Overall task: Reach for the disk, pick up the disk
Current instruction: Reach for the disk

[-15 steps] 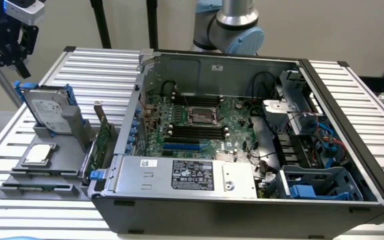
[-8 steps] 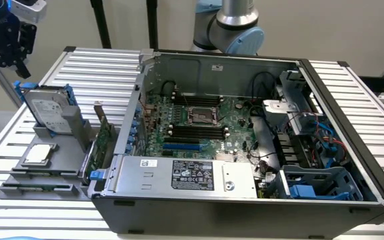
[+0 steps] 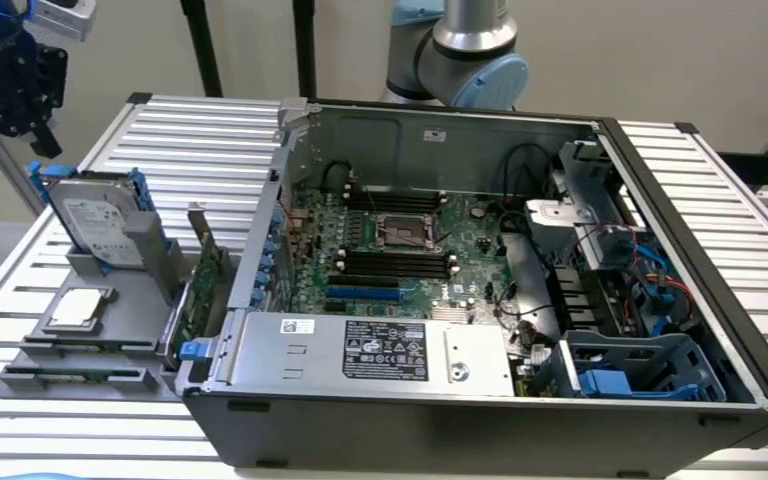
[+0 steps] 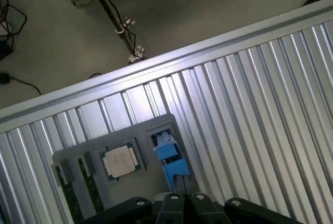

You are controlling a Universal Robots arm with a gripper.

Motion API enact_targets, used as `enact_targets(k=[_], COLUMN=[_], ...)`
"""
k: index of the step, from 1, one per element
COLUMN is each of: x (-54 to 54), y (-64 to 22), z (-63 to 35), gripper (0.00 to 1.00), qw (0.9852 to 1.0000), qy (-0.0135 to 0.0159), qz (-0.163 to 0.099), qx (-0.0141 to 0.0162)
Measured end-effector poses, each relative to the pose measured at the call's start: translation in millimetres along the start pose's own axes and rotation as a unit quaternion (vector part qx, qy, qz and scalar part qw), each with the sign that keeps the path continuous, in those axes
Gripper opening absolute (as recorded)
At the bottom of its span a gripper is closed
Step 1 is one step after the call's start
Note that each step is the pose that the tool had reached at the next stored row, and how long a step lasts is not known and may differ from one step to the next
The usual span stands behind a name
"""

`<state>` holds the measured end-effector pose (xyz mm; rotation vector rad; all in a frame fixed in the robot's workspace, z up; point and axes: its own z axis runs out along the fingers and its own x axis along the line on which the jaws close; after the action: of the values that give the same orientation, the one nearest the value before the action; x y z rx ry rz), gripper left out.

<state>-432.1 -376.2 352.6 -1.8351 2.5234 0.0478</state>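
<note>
The disk [image 3: 95, 225] stands on edge in a grey holder [image 3: 91, 350] at the exterior view's left, its silver face and white label showing and blue rails along its long edges. In the wrist view I look down on the disk [image 4: 169, 156], seen end-on with blue plastic at its top. My black gripper [image 3: 31, 130] hangs above the disk and a little to the exterior view's left, clear of it. In the wrist view my gripper [image 4: 184, 200] is shut, its fingertips pressed together with nothing between them.
A small square silver chip [image 3: 75, 308] lies flat in the holder beside the disk, and memory sticks [image 4: 78, 187] sit in its slots. An open computer case [image 3: 491, 280] with a blue cage [image 3: 638, 370] fills the slatted aluminium table [image 3: 197, 140] on the exterior view's right.
</note>
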Motion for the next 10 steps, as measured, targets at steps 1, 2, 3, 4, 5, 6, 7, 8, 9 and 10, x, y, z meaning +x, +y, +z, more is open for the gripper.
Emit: enact_targets(k=[1,2,3,4,5,6,7,8,9,10], x=[0.0,0.0,0.0,0.0,0.0,0.1,0.1,0.1,0.0,0.1], y=[0.0,0.0,0.0,0.0,0.0,0.0,0.0,0.1,0.0,-0.1], z=[0.2,0.5,0.8,1.0,1.2,1.4,1.6,1.7,1.9,2.1], gripper=[0.11,0.11,0.11,0.11,0.11,0.11,0.11,0.11,0.11,0.11], qw=[1.0,0.9998,0.9996,0.9993,0.999,0.9985,0.998,0.9974,0.9967,0.9958], qy=[0.0001,0.0003,0.0004,0.0005,0.0006,0.0007,0.0008,0.001,0.001,0.0012], qz=[-0.009,-0.018,-0.027,-0.037,-0.045,-0.054,-0.063,-0.073,-0.082,-0.091], qx=[-0.0003,-0.0006,-0.001,-0.0013,-0.0016,-0.0019,-0.0023,-0.0026,-0.0029,-0.0033])
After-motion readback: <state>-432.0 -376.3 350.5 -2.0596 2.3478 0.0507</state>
